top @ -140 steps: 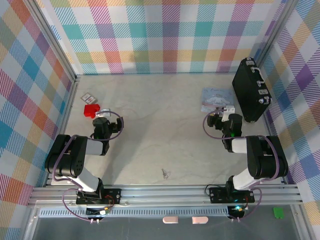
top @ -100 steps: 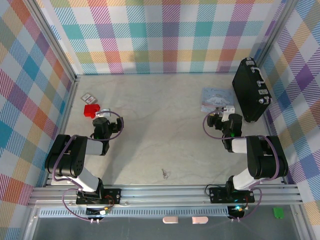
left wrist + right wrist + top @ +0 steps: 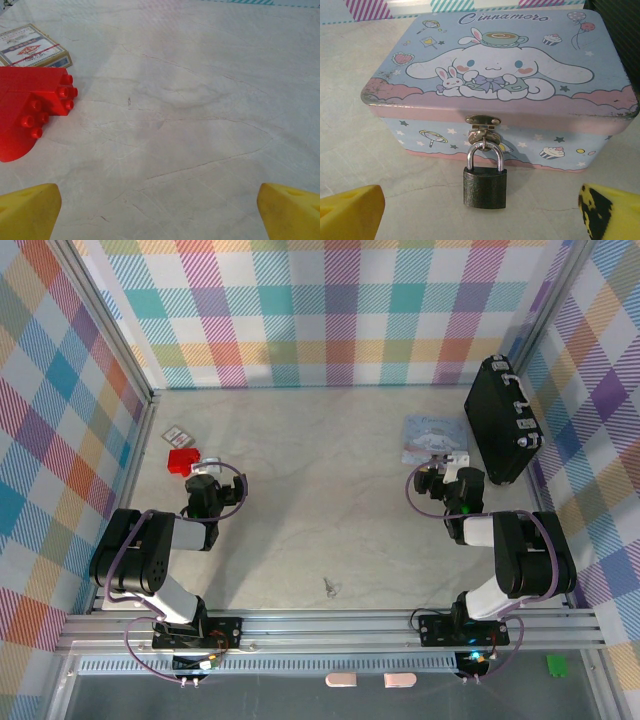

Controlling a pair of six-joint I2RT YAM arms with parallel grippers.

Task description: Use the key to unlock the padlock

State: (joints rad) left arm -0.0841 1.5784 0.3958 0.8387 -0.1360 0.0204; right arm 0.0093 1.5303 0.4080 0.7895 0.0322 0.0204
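Nothing moved — padlock [image 3: 485, 187] hanging on tin [image 3: 530, 137], left gripper [image 3: 160, 212], right gripper [image 3: 480, 220] agape

The padlock [image 3: 485, 187], dark body with silvery shackle, hangs closed and upright from the hasp of the tin [image 3: 420, 127]. The key [image 3: 328, 586] lies flat on the table [image 3: 300, 470].

- padlock [image 3: 485, 187]: dull, dark metal body with a grainy face; the shackle is bright polished metal
- tin [image 3: 500, 75]: printed metal with a soft sheen, its paint worn along the lid edges
- red block [image 3: 30, 115]: glossy, smooth plastic
- small box [image 3: 32, 46]: printed card
- table [image 3: 200, 100]: smooth and matt, marble-patterned
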